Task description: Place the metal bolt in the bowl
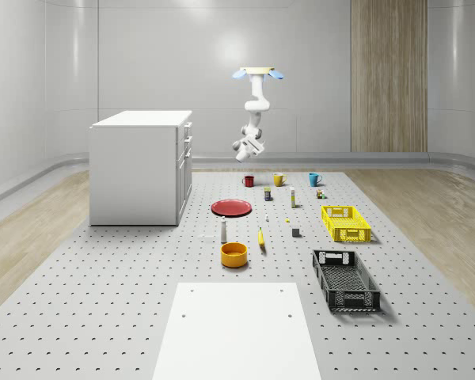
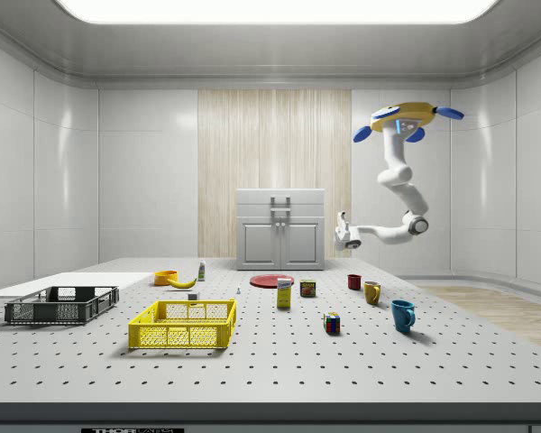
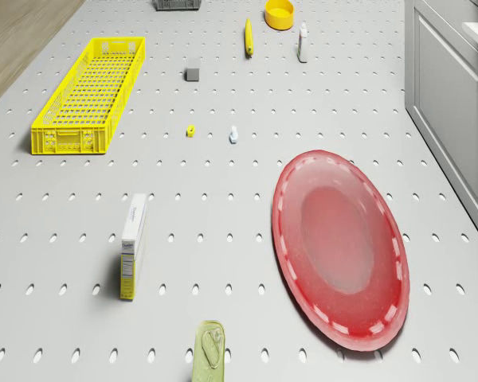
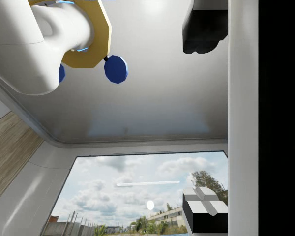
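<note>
The metal bolt (image 3: 233, 134) is a small pale piece lying on the perforated floor, near a tiny yellow piece (image 3: 190, 131); in the whole-scene view the bolt (image 1: 267, 218) lies beyond the banana. The orange bowl (image 1: 233, 254) (image 3: 279, 13) stands upright further toward the front, next to a white bottle (image 1: 223, 231). The drone (image 1: 257, 74) (image 2: 406, 117) hovers high over the floor's far end, above the mugs. Its arm hangs bent, and the gripper (image 1: 239, 156) (image 2: 341, 234) is well above the floor, far from bolt and bowl. In the wrist view the gripper (image 4: 204, 123) is open and holds nothing.
A red plate (image 3: 338, 247) (image 1: 232, 207) lies below the drone, beside a white cabinet (image 1: 142, 166). A yellow crate (image 1: 345, 222), a black crate (image 1: 345, 279), a banana (image 1: 261, 237), a small box (image 3: 131, 245), a can (image 3: 209, 350) and three mugs (image 1: 279, 180) are spread on the floor.
</note>
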Robot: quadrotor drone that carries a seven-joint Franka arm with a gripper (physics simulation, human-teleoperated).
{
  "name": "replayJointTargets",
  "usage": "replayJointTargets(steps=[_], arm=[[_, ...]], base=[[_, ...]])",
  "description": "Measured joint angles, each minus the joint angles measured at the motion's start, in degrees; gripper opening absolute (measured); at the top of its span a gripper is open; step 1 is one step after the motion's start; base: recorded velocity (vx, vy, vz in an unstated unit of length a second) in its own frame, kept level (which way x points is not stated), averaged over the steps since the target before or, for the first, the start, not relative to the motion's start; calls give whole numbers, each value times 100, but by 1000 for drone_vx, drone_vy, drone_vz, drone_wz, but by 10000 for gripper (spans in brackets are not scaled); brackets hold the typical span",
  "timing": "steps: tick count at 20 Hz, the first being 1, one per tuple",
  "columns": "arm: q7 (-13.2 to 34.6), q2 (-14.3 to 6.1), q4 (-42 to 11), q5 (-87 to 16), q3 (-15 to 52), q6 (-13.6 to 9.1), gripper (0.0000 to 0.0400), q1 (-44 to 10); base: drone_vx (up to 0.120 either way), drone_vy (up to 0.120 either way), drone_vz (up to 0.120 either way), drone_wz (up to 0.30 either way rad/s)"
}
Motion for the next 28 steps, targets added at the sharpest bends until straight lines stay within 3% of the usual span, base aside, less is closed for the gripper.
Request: replayJointTargets(steps=[6, 11, 15, 18, 22, 28], arm=[[1073, -450, -2028, -3733, 2142, 7, 400, -1136], [2321, -841, -3353, -6250, 3417, -557, 400, -2643], [3040, -1118, -3747, -7212, 3997, -1045, 400, -3688], [3383, -1295, -3858, -7540, 4254, -1273, 400, -4212], [3667, -1490, -3912, -7718, 4461, -1413, 400, -4640], [3892, -1724, -3928, -7752, 4631, -1414, 400, -4960]], base=[[120, 0, 0, 0], [120, 0, -88, 0], [120, 0, -120, 0], [120, 0, -120, 0], [120, 0, -120, 0], [120, 0, -120, 0]])
